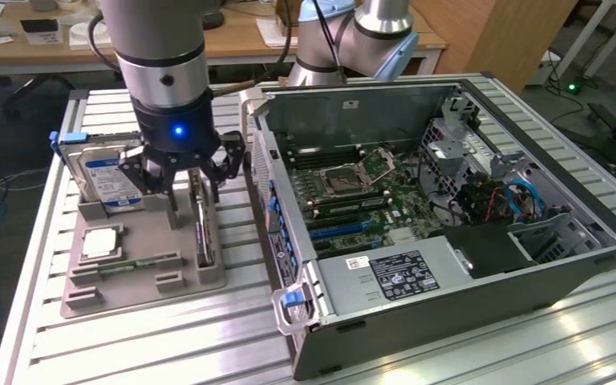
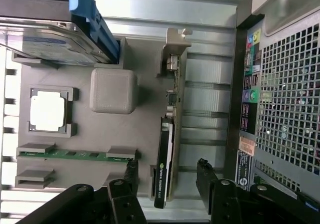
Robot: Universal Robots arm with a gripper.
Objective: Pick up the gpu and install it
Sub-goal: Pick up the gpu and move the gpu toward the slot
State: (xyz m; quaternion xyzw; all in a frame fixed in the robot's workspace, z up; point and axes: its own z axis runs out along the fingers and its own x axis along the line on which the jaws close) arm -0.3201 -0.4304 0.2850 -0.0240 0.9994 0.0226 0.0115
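- The gpu (image 2: pixel 168 144) stands on its long edge in a slot of the grey tray (image 1: pixel 147 289), on the tray's side nearest the case (image 1: pixel 447 265).
- It is a thin, long card. From above, the wrist view shows a narrow dark edge with a black strip that carries a small green and white mark at one end.
- A pale metal bracket (image 2: pixel 176 47) closes off the card's other end.
- The gripper (image 2: pixel 167 176) hangs right over the card, at about the middle of its length. Its jaws stand wide, one on each side of the card, with a gap to both faces, and nothing is held.
- In the same tray are a hard drive (image 1: pixel 110 180) on edge, a square processor (image 2: pixel 47 110) and a green memory stick (image 2: pixel 75 155).
- The case lies open on the slatted table (image 1: pixel 126 345), its board showing.
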